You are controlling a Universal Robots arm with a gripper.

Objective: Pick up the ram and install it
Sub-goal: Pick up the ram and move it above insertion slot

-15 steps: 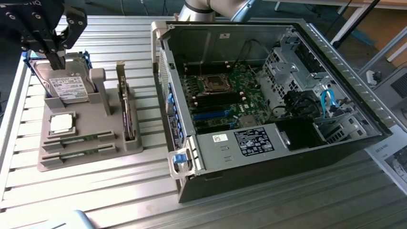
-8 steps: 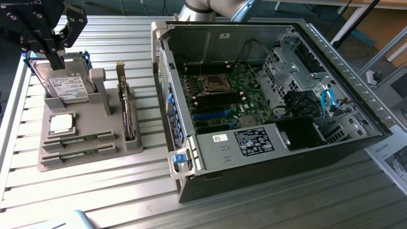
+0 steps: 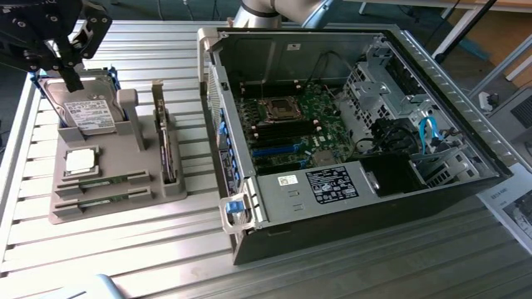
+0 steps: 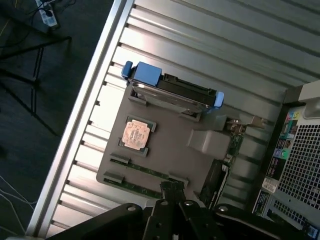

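Hand [image 3: 73, 81] hangs high above the near end of the grey tray [image 3: 116, 212], by the ram. Fingertips read as pressed together with nothing between them: closed and empty, as far as I can judge. In the wrist view the hand [image 4: 173, 189] looks down over the tray's ram end.

Ram [image 3: 104, 182] sits in a slot in the tray, just beside the CPU [image 3: 79, 161]. A second stick [image 3: 101, 200], alike, lies in the next slot, parallel, toward the tray's outer edge. Same pair in the wrist view: ram [image 4: 147, 171], second stick [image 4: 137, 186]. I cannot tell which of the two is meant. Neither is touched.

Card [image 3: 166, 143] stands upright on the tray's side nearest the case [image 3: 432, 81]. The case lies open on the slatted surface [image 3: 124, 261], board [image 3: 320, 103] exposed. Tray and case are near each other but apart.

Handling, my judgement: the ram is light, thin and stiff, but will not forgive bending or a hard pinch on its chips. Only its long upper edge stands free of the slot. I'd take it mid-length, across the thin faces, squarely, so it lifts straight without twisting.
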